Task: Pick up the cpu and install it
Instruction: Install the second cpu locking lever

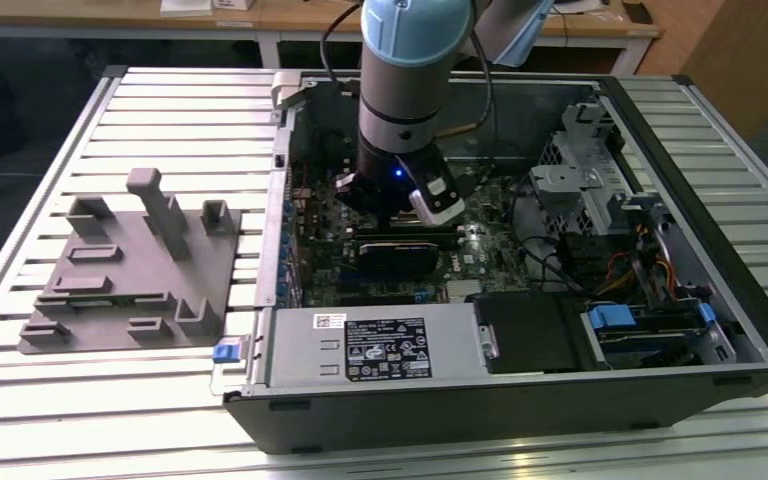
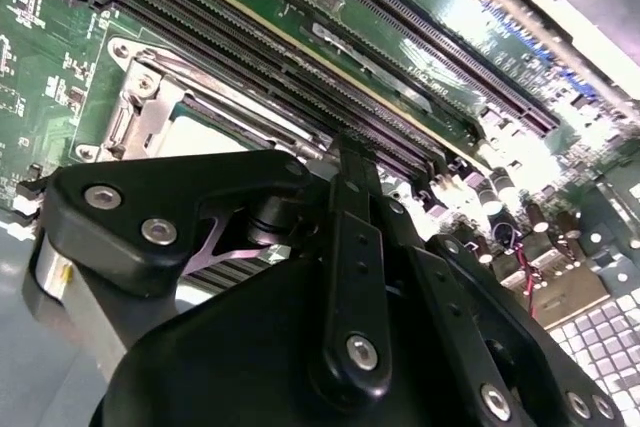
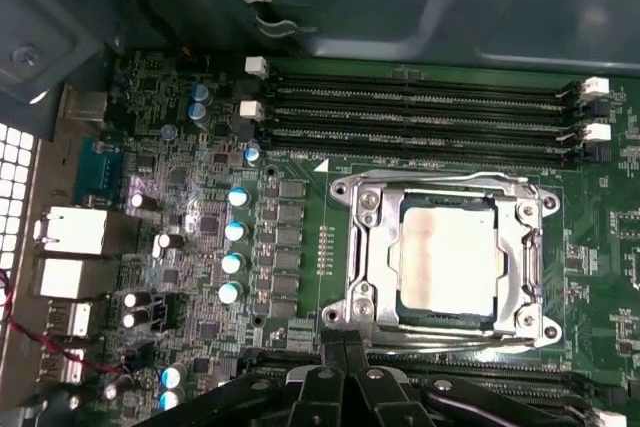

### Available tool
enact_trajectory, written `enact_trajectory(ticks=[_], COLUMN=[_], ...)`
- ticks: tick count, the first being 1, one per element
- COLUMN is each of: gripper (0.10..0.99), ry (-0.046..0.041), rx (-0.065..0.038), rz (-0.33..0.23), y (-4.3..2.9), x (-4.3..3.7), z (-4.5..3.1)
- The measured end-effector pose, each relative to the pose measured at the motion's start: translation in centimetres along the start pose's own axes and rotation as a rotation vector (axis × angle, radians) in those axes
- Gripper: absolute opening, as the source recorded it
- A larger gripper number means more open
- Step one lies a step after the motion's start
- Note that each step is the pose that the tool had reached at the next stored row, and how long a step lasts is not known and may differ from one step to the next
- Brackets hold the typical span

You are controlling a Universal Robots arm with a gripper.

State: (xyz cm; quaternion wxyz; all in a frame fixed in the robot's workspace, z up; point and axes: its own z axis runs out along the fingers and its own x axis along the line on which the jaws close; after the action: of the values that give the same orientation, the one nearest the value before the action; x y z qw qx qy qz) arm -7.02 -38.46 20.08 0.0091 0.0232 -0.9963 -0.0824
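The cpu, a flat square chip with a pale silver top, lies inside the motherboard socket, and the socket's metal frame sits around its edges. In the second wrist view a corner of the cpu shows behind the black finger linkage. My gripper hovers just beside the socket's edge, apart from the chip, its two fingers pressed together with nothing between them. The arm reaches straight down into the open computer case.
Memory slots run along one side of the socket, and capacitors stand on another side. The case holds a drive cage, cables and a power supply. A grey fixture plate lies on the slatted table at the exterior view's left.
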Motion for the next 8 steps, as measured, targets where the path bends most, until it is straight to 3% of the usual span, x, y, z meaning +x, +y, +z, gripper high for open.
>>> enact_trajectory(ticks=[4, 8], gripper=[0.106, 0.106], ry=[-0.0006, -0.0009], rx=[-0.013, -0.019], rz=[0.0, 0.0], y=[-0.01, -0.02], x=[0.02, 0.1], z=[0.06, 0.14])
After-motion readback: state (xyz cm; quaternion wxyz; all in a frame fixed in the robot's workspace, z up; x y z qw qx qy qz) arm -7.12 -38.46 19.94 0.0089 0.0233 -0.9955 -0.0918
